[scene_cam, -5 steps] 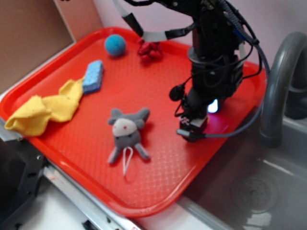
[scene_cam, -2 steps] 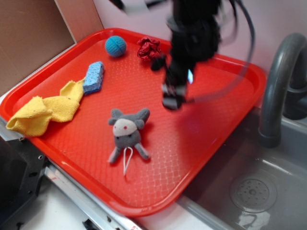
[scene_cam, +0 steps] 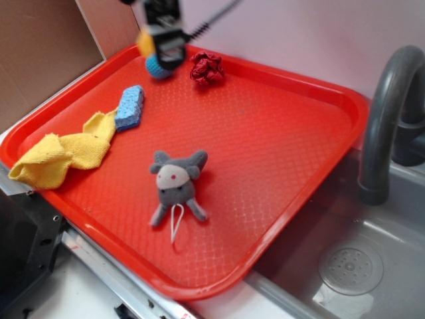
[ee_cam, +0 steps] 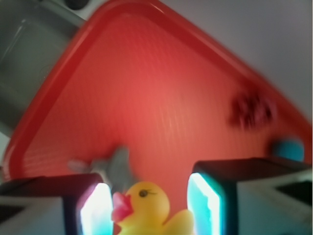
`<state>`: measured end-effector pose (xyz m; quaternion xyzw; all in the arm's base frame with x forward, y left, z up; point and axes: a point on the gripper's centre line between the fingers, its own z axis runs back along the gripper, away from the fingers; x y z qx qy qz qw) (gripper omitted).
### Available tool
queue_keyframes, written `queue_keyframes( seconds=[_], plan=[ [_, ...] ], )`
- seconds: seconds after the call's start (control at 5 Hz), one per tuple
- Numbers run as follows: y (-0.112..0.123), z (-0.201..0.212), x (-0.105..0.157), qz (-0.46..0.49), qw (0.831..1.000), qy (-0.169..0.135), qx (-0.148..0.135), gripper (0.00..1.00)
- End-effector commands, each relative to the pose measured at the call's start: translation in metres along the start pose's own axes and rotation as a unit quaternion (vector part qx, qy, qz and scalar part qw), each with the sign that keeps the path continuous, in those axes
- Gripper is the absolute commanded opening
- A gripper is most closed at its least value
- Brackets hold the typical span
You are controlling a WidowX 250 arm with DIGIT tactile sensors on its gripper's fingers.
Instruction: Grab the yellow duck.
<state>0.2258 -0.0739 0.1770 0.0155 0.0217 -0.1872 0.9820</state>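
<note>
The yellow duck (ee_cam: 146, 208), small and glossy with a red beak, sits between my two lit fingers in the wrist view. Its beak is against the left finger (ee_cam: 95, 208) and its body against the right one. My gripper (ee_cam: 149, 196) is shut on it. From outside, the gripper (scene_cam: 163, 43) hangs high over the far left corner of the red tray (scene_cam: 345, 106). A bit of the yellow duck (scene_cam: 144, 42) shows at its left side. The arm above is out of frame.
On the tray lie a grey plush mouse (scene_cam: 176, 183), a yellow cloth (scene_cam: 60, 151), a blue sponge (scene_cam: 129, 106), a blue ball (scene_cam: 158, 68) partly behind the gripper, and a red knotted toy (scene_cam: 207, 66). A grey faucet (scene_cam: 385, 119) and sink (scene_cam: 352, 266) stand right.
The gripper has risen from low over the tray's right side and swung across to the far left corner, above the blue ball. The toys on the tray have not moved.
</note>
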Motion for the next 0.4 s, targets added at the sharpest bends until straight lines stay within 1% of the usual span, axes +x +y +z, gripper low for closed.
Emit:
queue_keyframes(
  seconds=[0.0, 0.2],
  plan=[
    [-0.0251, 0.0455, -0.0527, 0.155, 0.988, -0.022, -0.001, 0.0],
    [-0.0197, 0.0417, -0.0523, 0.13, 0.991, 0.018, 0.004, 0.0]
  ],
)
